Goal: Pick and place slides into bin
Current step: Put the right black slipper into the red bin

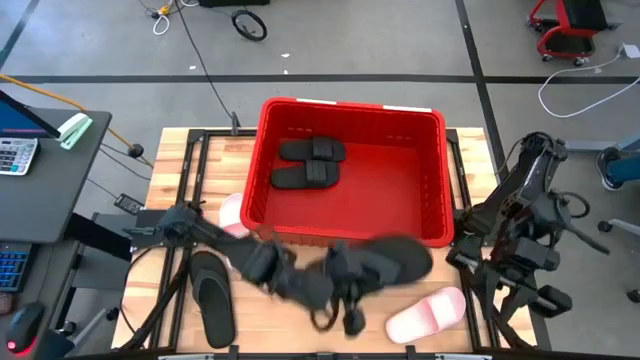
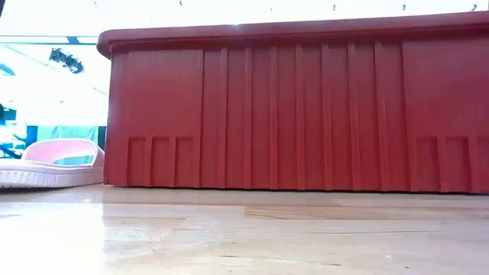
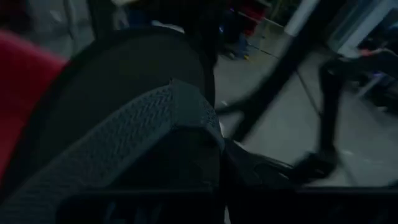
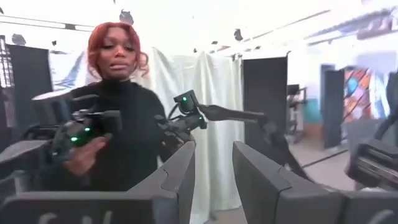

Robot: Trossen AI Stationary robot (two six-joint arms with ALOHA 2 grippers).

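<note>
Carrying a black slide [image 1: 385, 262] clamped, seemingly, in the left gripper [image 1: 345, 275] toward the bin [image 1: 440, 180]; right gripper [image 4: 214, 174] parked beside the worktop [image 1: 175, 170], fingers apart.

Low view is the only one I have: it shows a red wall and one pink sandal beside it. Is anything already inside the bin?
Observer: Yes. Two black sandals lie inside the bin, in its left half.
Operator: Where is the left hand?
Observer: The left hand is in front of the bin's near wall and appears to be holding another black sandal.
Operator: And the right arm?
Observer: It waits beside the table's right edge. The right hand is open and empty.
</note>
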